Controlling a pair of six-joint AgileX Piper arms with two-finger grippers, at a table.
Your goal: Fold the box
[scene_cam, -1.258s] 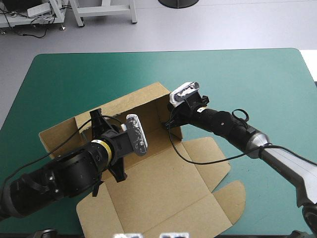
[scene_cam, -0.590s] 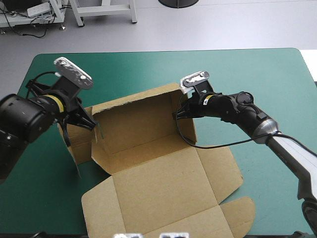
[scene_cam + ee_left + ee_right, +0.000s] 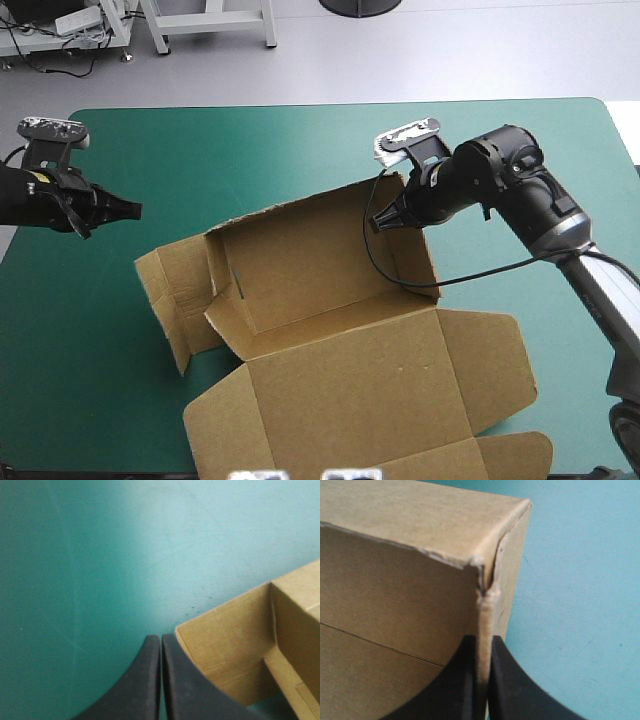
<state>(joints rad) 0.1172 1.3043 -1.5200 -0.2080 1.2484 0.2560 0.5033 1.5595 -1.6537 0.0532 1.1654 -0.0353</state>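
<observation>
brown cardboard box (image 3: 330, 350) sits mid-table on the teal-green table cover (image 3: 520, 160): back and right walls up, left flaps splayed, lid flat toward the near edge. right black-finned gripper (image 3: 482, 647) all but closed, pinching the wall edge at the far-right corner. left black-finned gripper (image 3: 160, 645) fingers pressed together, holding nothing, over bare cover beside the left flap.

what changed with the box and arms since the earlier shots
The left tool drew back from the left end of the box toward the left edge of the table; it is now shut and clear of the board. The box slid toward the right and near edges, its left end flap splayed outward. The right tool stayed shut on the back wall's right corner, and the lid stayed flat.
</observation>
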